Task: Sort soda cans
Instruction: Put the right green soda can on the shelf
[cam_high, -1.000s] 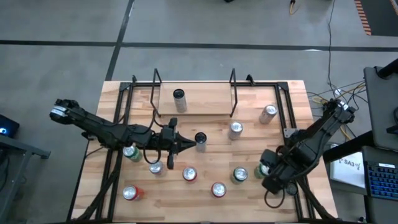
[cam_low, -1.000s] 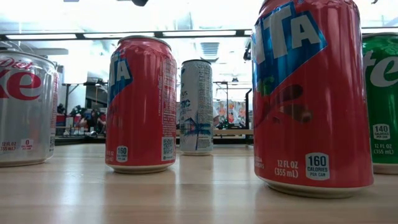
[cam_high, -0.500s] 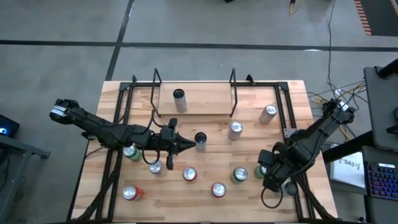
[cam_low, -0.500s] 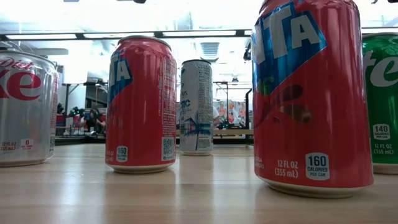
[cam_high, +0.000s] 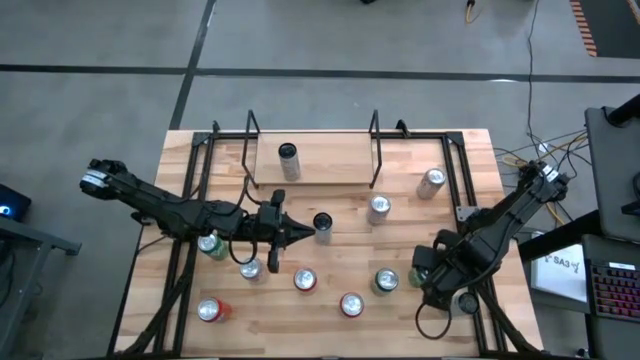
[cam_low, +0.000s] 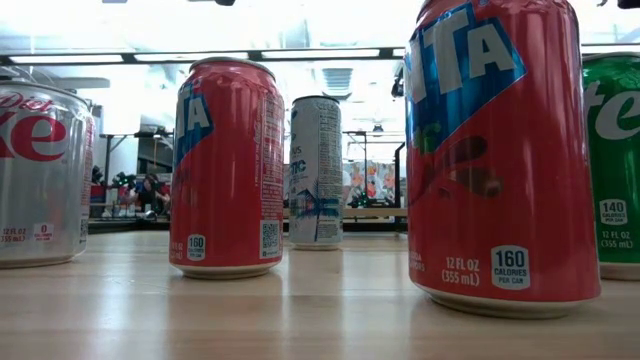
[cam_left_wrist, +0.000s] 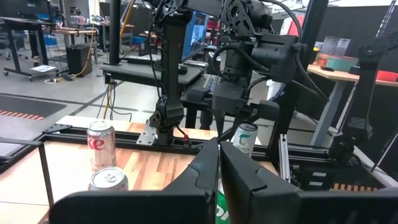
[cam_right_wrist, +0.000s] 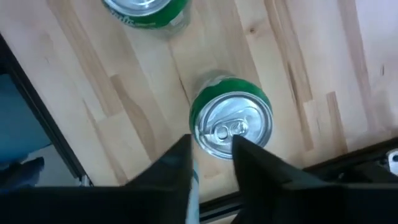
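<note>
Right gripper fingers slightly parted, green can just beyond fingertips. Left gripper fingers closed, empty.

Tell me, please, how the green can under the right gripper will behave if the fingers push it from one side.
The green can stands upright on the smooth wooden table, so it would probably slide first. It looks taller than wide, so a high push may tip it, and then it could roll. The right gripper hangs above its unopened top; likely full and rather heavy.
</note>
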